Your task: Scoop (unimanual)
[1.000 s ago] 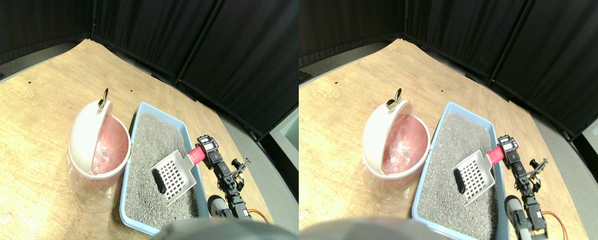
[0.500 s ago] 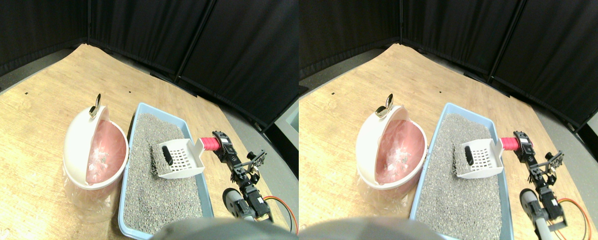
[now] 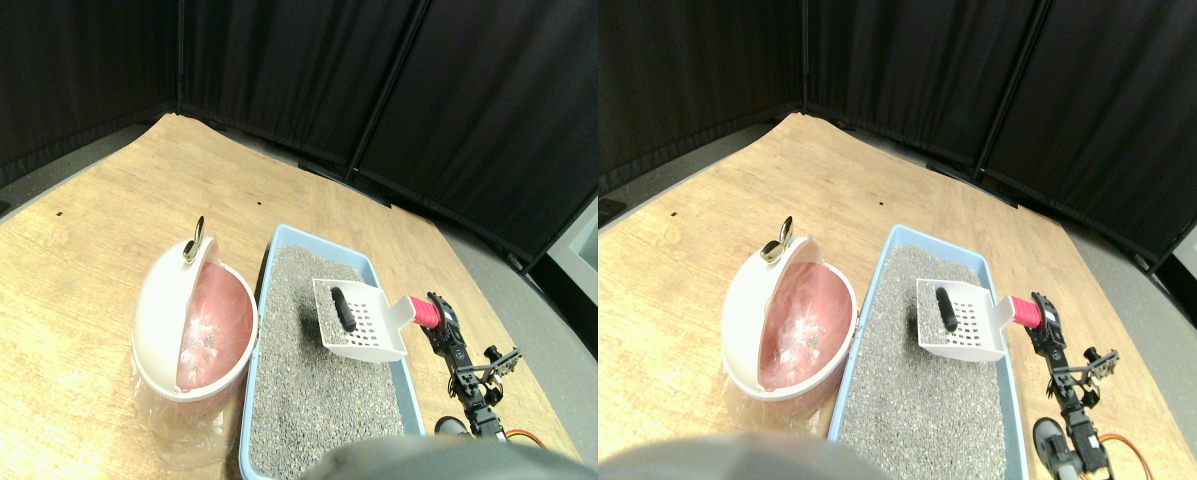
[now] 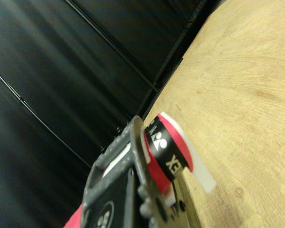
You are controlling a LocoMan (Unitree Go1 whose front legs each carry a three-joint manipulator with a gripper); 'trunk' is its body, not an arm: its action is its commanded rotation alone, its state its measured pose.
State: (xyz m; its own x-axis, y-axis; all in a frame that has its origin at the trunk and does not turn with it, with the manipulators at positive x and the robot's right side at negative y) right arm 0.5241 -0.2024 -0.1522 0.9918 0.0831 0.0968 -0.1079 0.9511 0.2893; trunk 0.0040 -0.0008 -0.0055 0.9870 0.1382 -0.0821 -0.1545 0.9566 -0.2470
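Observation:
A white slotted scoop (image 3: 361, 322) hangs level just above the grey litter (image 3: 318, 400) in the light blue litter tray (image 3: 254, 370). A small black lump (image 3: 341, 310) lies in the scoop's pan. My right gripper (image 3: 439, 322) is shut on the scoop's red wrapped handle (image 3: 422, 312), over the tray's right rim. In the wrist view the red handle with its black band (image 4: 168, 154) sits against the dark jaw frame (image 4: 126, 190). Left of the tray stands a pink bin (image 3: 220, 330) with its white lid (image 3: 163, 310) swung open.
The bin is lined with a clear plastic bag (image 3: 173, 435), and a metal knob (image 3: 195, 240) tops its lid. Tray and bin rest on a wooden board (image 3: 58, 280). Black curtains (image 3: 288, 70) close off the back and right.
The scoop went from tilted with the lump at its lip to level with the lump inside the pan, and it moved toward the tray's far end. The camera view also shifted.

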